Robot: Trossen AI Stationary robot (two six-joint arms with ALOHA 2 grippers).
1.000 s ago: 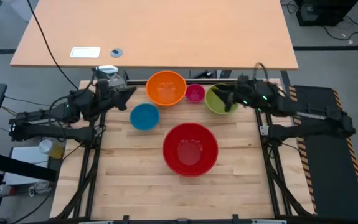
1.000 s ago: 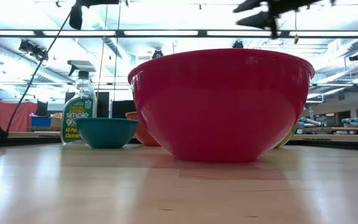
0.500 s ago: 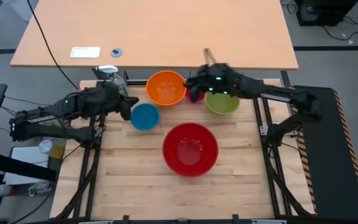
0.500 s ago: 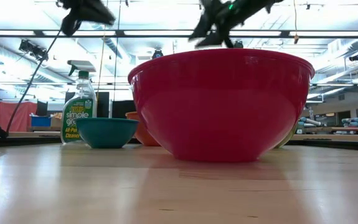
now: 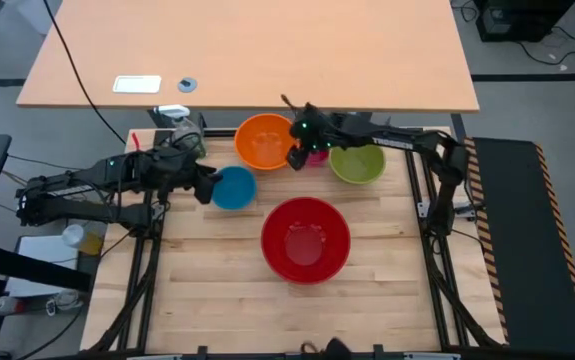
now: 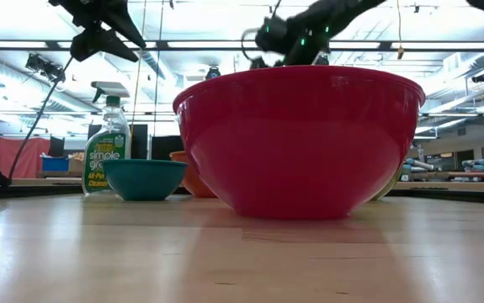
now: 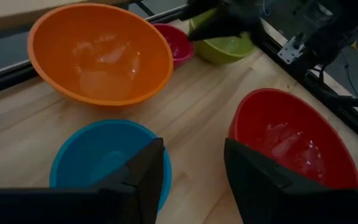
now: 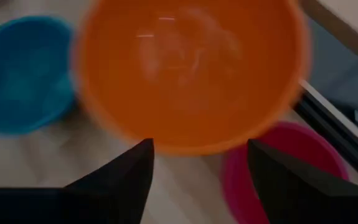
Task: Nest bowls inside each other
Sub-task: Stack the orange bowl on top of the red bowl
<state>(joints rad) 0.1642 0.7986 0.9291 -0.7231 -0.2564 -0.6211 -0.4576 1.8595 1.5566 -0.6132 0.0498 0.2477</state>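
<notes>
Five bowls rest on their bases on the wooden table. The orange bowl (image 5: 265, 140), pink bowl (image 7: 177, 42) and green bowl (image 5: 359, 165) line the far edge. The blue bowl (image 5: 234, 188) sits left of centre, and the big red bowl (image 5: 305, 238) is in the middle. My left gripper (image 7: 194, 171) hovers open above the blue bowl's (image 7: 101, 155) left rim, tipped downward. My right gripper (image 8: 200, 168) hangs open over the gap between the orange bowl (image 8: 188, 68) and the pink bowl (image 8: 278, 171), partly hiding the pink one in the high view.
A spray bottle (image 6: 107, 156) stands at the table's far left corner. A tan desk (image 5: 247, 50) lies beyond the far edge. Bare wood (image 5: 297, 315) stretches along the near half of the table.
My right gripper has swept from above the green bowl toward the table's left, past the pink bowl to the orange bowl's rim, sinking and tipping downward. My left gripper has tipped down toward the blue bowl, sunk a little and opened. No bowl has moved.
</notes>
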